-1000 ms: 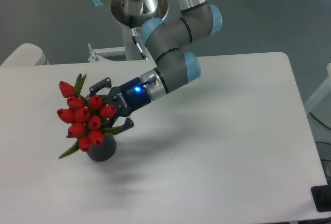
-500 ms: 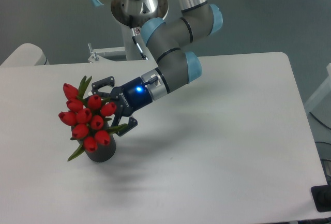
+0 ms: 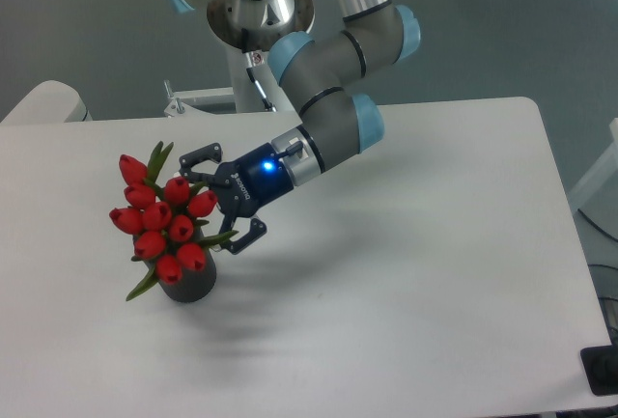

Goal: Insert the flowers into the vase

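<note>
The flowers [image 3: 162, 217], a bunch of red tulip buds with green leaves, stand in the dark vase [image 3: 189, 283] at the left of the white table [image 3: 406, 273], leaning to the left. The buds hide the vase's mouth, and only its lower body shows. My gripper [image 3: 220, 200] is just right of the bunch, open, its two dark fingers spread apart. No stem lies between the fingers. The upper fingertip [image 3: 187, 158] sits close to the top right buds, and the lower one is near a leaf above the vase.
The arm's base [image 3: 253, 13] rises behind the table's far edge. A pale rounded object [image 3: 43, 102] sits off the far left corner. A dark item [image 3: 601, 368] shows at the lower right edge.
The gripper has opened and drawn back to the right, off the flowers. The bunch has settled into the vase, a little more upright than one second ago.
</note>
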Controlling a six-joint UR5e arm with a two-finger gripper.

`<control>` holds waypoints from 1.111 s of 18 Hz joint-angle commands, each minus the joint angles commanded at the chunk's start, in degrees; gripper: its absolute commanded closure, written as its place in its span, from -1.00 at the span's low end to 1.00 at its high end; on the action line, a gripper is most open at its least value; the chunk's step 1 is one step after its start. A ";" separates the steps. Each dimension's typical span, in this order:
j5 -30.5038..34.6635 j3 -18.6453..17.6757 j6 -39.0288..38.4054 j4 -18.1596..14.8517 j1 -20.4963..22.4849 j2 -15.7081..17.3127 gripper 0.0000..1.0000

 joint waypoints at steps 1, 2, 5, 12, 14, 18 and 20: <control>0.00 0.09 0.09 0.00 0.61 -0.09 -1.00; 0.09 0.18 0.17 0.00 1.23 -0.09 -1.00; 0.09 0.61 0.18 0.00 2.99 -0.09 -1.00; 5.85 6.84 0.26 0.00 8.78 -3.33 -1.00; 14.73 10.18 0.35 0.00 9.93 -4.30 -1.00; 20.56 15.72 -0.26 0.00 9.94 -7.02 -1.00; 22.49 18.18 -0.44 0.09 9.94 -8.08 -1.00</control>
